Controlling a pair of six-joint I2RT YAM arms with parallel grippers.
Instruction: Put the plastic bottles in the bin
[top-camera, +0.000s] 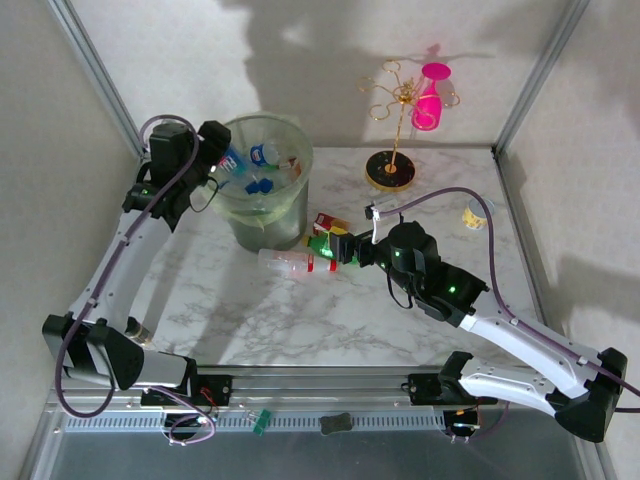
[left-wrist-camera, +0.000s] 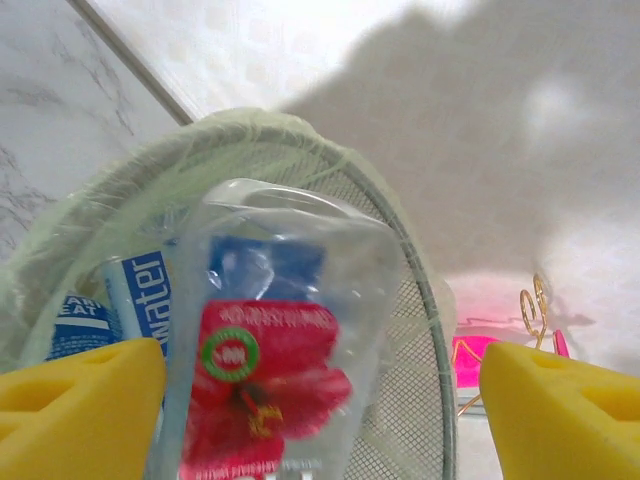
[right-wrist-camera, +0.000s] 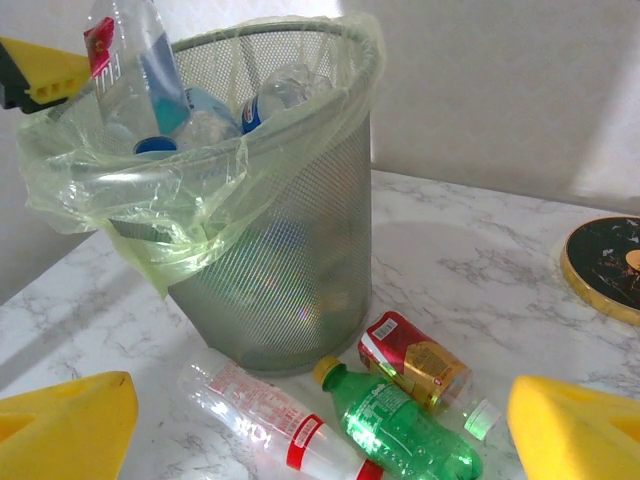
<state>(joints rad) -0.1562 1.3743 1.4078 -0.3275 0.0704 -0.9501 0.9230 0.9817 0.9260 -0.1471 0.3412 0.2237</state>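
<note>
When viewed above the bin (right-wrist-camera: 290, 260), found left gripper (left-wrist-camera: 320, 370) spread wide around a red-labelled bottle (left-wrist-camera: 270, 350); found right gripper (right-wrist-camera: 320, 395) gaping, empty, near green bottle (right-wrist-camera: 400, 430).

I list: bin (top-camera: 270, 225) at the table's (top-camera: 300, 320) 11 o'clock, bottles (top-camera: 262, 155) inside. Lying bottle (top-camera: 288, 263) at its 5 o'clock; second bottle (right-wrist-camera: 400, 432) at that one's 3 o'clock, third bottle behind. Stand (top-camera: 390, 170) at the bin's 3 o'clock.
</note>
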